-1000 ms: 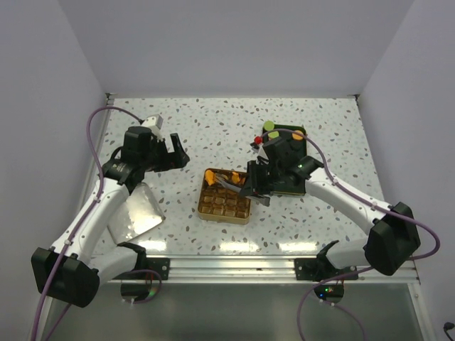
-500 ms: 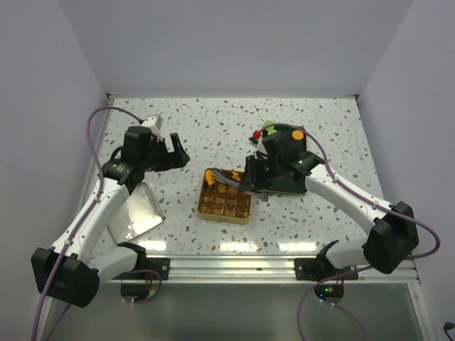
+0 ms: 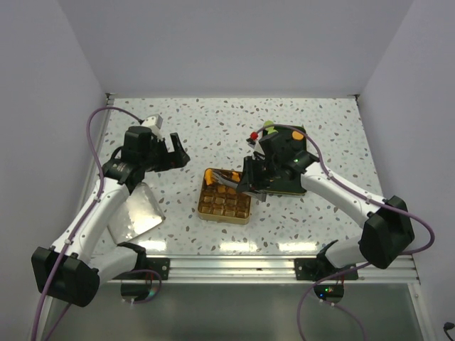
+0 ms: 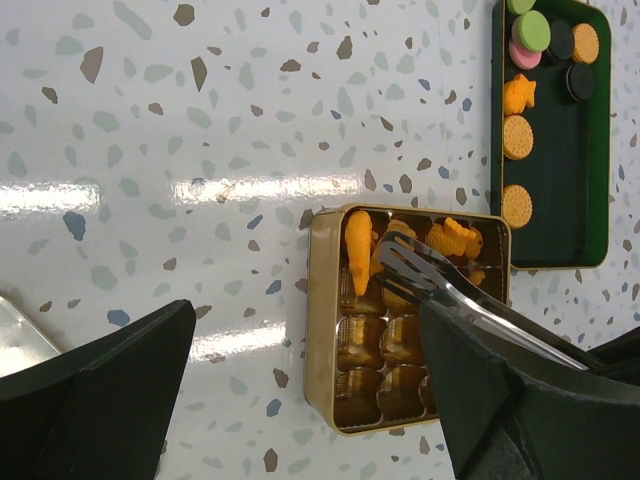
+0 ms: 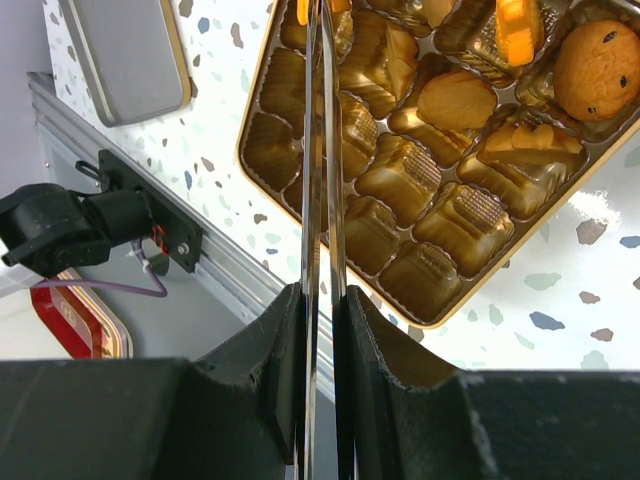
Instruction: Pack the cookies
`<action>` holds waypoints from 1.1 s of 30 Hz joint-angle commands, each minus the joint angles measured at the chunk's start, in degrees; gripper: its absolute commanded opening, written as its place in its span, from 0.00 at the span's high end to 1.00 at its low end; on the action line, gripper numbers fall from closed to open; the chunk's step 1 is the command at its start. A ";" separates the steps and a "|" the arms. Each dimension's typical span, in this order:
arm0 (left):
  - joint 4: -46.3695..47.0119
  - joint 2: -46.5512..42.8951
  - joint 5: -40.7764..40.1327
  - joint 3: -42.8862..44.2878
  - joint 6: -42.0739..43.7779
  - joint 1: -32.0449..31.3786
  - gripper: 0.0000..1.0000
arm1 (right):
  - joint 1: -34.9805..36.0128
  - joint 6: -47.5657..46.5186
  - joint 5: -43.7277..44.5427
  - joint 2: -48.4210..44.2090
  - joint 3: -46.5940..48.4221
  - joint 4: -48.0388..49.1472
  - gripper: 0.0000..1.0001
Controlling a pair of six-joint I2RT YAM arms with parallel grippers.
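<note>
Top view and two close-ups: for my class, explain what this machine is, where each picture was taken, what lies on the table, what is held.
Two robot arms stand on a speckled table. The wide picture looks down from above; each close-up comes from a wrist camera. The left fingers are open and empty. The right fingers are shut on metal tongs, tips over a gold tray holding a few cookies. More lie in a green tray; a metal lid lies at the left.
</note>
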 commanded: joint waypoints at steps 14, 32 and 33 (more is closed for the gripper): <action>3.85 -0.84 0.42 -2.96 -0.64 -0.27 0.00 | 6.29 -0.27 0.79 -5.29 -5.28 -3.40 0.94; 3.41 -1.98 -0.11 -2.88 -1.17 -0.27 0.00 | 6.29 -3.08 6.68 0.32 14.93 -10.53 0.61; 3.32 -2.24 -0.20 -2.88 -1.26 -0.27 0.00 | 6.29 -3.43 6.77 1.72 15.54 -10.88 0.60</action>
